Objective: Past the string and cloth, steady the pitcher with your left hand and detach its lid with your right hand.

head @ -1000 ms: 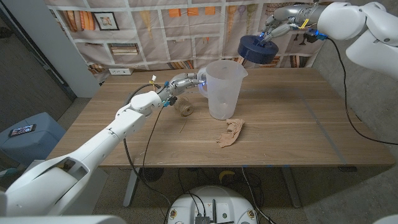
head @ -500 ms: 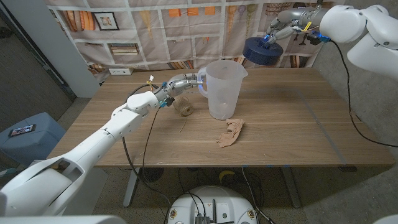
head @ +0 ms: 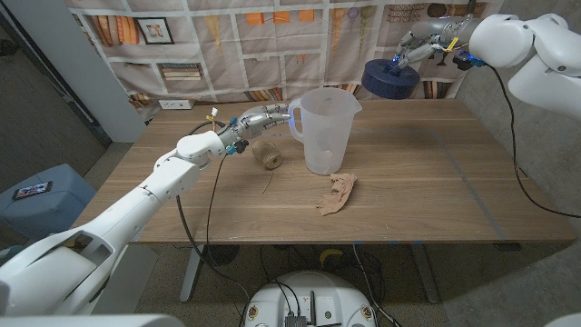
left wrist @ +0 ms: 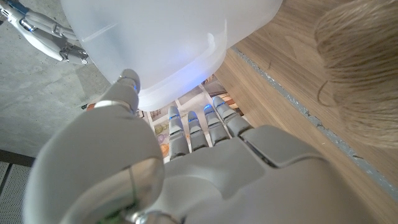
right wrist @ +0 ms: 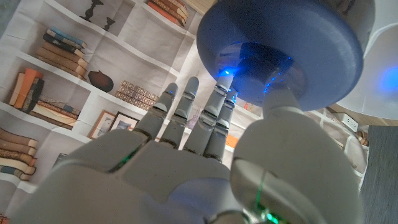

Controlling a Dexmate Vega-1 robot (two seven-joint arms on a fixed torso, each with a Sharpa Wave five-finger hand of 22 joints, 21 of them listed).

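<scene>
Item one, the pitcher (head: 325, 133): translucent white plastic, upright and uncovered at the middle of the desk (head: 427, 195), handle at its nine o'clock, spout at its three o'clock. You can expect it to be light, thin-walled and smooth, likely empty though its frosted wall hides the inside, so it would tip or skid under a sideways push; your best purchase is the handle or low on the wall. Your left hand (head: 263, 119) is at that handle, fingers reaching along it, and the left wrist view shows them against the pitcher's wall; treat this as a release, the hand opening and letting go of the handle. Item two, the lid (head: 390, 76): dark blue, round and thick, rigid by its look, already off and in the air at the pitcher's one o'clock, over the desk's far edge. Your right hand (head: 419, 44) grasps it, fingertips (right wrist: 219, 94) at its centre in the right wrist view; a smooth disc pinched so could slip, so a hold across the rim would be safer. Item three, the ball of string (head: 267, 156): fibrous, at the pitcher's nine o'clock, just below your left hand. Item four, the cloth (head: 337, 193): tan, crumpled, soft, at the pitcher's six o'clock, close to its base.
</scene>
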